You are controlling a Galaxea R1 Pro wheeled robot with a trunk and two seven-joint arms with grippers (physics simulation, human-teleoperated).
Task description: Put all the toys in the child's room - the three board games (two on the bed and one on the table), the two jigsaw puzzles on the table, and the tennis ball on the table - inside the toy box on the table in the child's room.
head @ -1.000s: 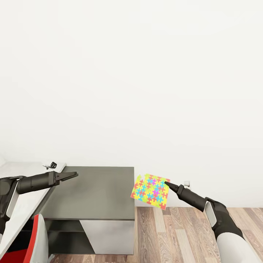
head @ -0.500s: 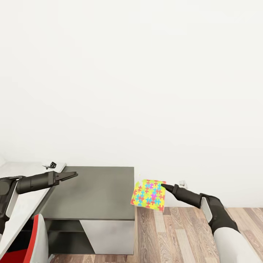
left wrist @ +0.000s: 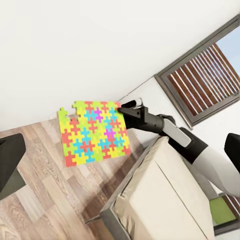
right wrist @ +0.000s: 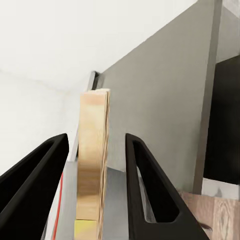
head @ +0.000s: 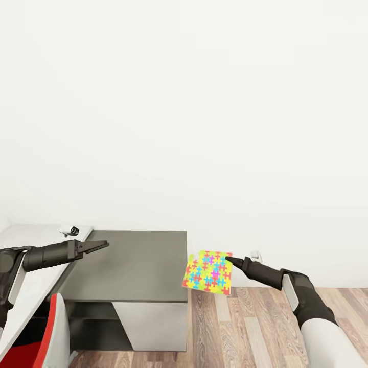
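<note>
A jigsaw puzzle (head: pixel 208 272), a flat square of yellow, red, blue and pink pieces, hangs in the air just past the right end of the table's dark grey cabinet section (head: pixel 138 263). My right gripper (head: pixel 228 260) is shut on its upper right corner. The right wrist view shows the puzzle edge-on (right wrist: pixel 92 165) between the two fingers. In the left wrist view the puzzle (left wrist: pixel 93 132) faces the camera, above the wood floor. My left gripper (head: pixel 100 245) hovers open and empty over the cabinet's left end. The pale table top (head: pixel 28 240) lies at the far left.
A red and grey chair (head: pixel 53 332) stands at the lower left against the table. A small white and black part of my left gripper shows in front of the pale top. White wall fills the background, with wood-plank floor (head: pixel 245 327) at right. The bed (left wrist: pixel 165 200) and a window with blinds (left wrist: pixel 200 75) lie behind.
My right gripper has dropped a little and levelled out, carrying the puzzle slightly lower and left. The view has shifted slightly. The left arm holds still.
</note>
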